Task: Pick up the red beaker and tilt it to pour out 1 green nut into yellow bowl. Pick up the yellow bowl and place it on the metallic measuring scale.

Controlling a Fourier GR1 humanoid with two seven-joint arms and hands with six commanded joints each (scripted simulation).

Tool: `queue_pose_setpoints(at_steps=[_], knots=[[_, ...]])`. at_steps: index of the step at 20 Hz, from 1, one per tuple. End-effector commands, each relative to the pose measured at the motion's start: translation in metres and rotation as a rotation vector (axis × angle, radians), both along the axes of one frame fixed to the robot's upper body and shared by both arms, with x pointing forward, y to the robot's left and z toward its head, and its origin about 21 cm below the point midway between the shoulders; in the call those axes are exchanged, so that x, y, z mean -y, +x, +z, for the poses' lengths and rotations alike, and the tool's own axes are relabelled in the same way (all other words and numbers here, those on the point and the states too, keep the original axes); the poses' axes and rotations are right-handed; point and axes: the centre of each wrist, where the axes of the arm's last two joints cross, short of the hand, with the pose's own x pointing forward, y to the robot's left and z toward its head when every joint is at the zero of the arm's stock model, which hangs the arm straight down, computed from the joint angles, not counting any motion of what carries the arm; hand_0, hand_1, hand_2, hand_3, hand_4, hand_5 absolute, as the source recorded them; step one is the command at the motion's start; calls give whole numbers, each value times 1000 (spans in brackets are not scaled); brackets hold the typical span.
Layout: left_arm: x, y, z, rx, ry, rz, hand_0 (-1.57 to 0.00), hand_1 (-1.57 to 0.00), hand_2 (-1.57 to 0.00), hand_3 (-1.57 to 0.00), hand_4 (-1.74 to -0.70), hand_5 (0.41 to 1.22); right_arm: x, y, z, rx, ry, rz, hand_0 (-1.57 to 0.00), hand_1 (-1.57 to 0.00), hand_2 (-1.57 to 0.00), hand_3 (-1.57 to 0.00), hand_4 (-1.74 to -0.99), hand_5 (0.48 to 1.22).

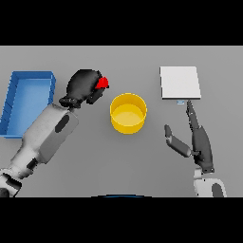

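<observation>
Seen from above, a grey desk point(118, 161) carries four things. Left of centre, the left hand point(84, 85) is curled round a red beaker point(102, 83) — only a small red patch of the beaker shows at the hand's right edge, the rest being hidden by the dark fingers. Its tilt and contents cannot be made out. The left arm runs down to the lower left corner, where it is cut off.

Just right of the beaker, apart from it, sits a yellow bowl point(128, 113), upright on the desk near the middle. Its inside looks plain yellow; no nut can be told in it.

At the far left lies a blue tray point(14, 102), its near left corner just at the edge of the view.

Upper right, a pale square scale point(180, 82) lies flat, with a tiny mark at its near edge too small to read.

The right hand point(198, 142) rests below the scale — fingers straight and close together, thumb out to the left, holding nothing. One fingertip points up near the scale's near edge; whether it touches is unclear.
</observation>
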Motion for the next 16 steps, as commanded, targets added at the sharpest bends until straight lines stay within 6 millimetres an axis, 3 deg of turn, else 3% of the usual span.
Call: queue_pose_setpoints(at_steps=[1,4,6,7,11,16], knots=[[6,-1,3,12,59,-23,-1570,-1570,-1570,-1570,-1740,1161,-3,-3,-2,1,-3,8,1,1,1,1,-1267,698],[14,2,7,50,211,-81,-1571,-1571,-1571,-1570,-1740,1190,-2,-7,-1,6,1,14,1,1,1,1,-1274,704],[18,7,16,75,310,-122,-1571,-1571,-1571,-1571,-1649,1201,-4,-3,-4,-6,7,10,1,1,1,1,-1284,705],[19,8,18,82,360,-143,-1571,-1571,-1571,-1571,-1666,1205,-5,-3,-6,-8,13,4,1,1,1,1,-1283,702],[39,10,28,96,573,-256,-1571,-1571,-1571,-1277,-1701,1215,-1,-5,-8,8,47,-6,1,1,1,1,-1292,678],[60,10,28,120,802,-396,-1571,-1571,-1571,-1475,-1726,1219,-3,-5,-6,5,88,-11,1,1,1,1,-1291,648]])
